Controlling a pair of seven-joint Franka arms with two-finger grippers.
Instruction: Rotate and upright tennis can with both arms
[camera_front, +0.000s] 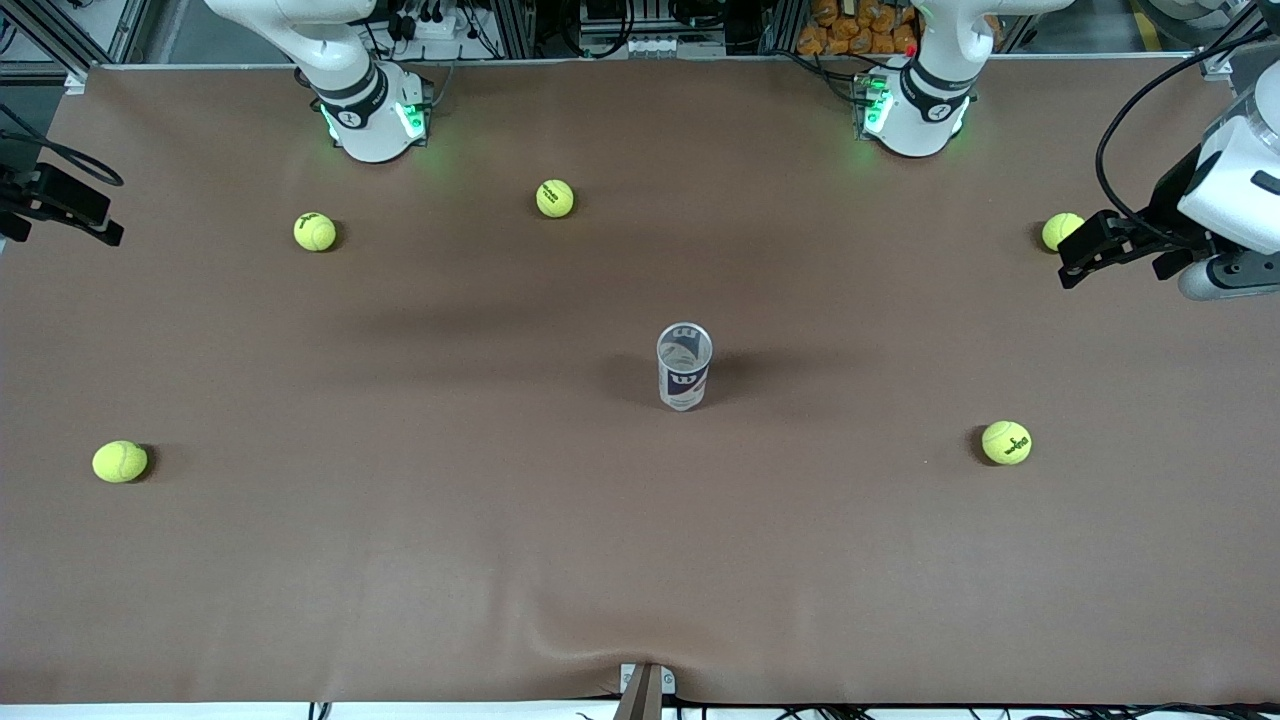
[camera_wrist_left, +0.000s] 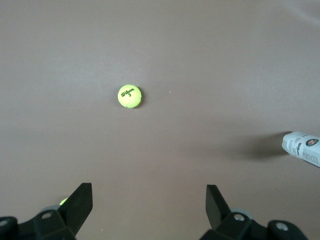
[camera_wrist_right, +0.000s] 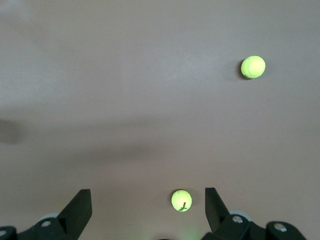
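Note:
The tennis can (camera_front: 684, 366) stands upright at the middle of the table, open silvery rim up, with its white-and-navy label and "W" logo facing the front camera. Its side also shows at the edge of the left wrist view (camera_wrist_left: 302, 148). My left gripper (camera_front: 1068, 262) is open and empty, up over the left arm's end of the table beside a tennis ball, well apart from the can; its own view (camera_wrist_left: 149, 192) shows bare cloth between the jaws. My right gripper (camera_front: 95, 215) is open and empty at the right arm's end; its own view (camera_wrist_right: 148, 197) shows cloth below.
Several yellow-green tennis balls lie scattered on the brown cloth: two near the right arm's base (camera_front: 315, 231) (camera_front: 555, 198), one by the left gripper (camera_front: 1062, 231), and two nearer the front camera (camera_front: 1006, 442) (camera_front: 120, 461). The cloth has a wrinkle at its front edge (camera_front: 560, 640).

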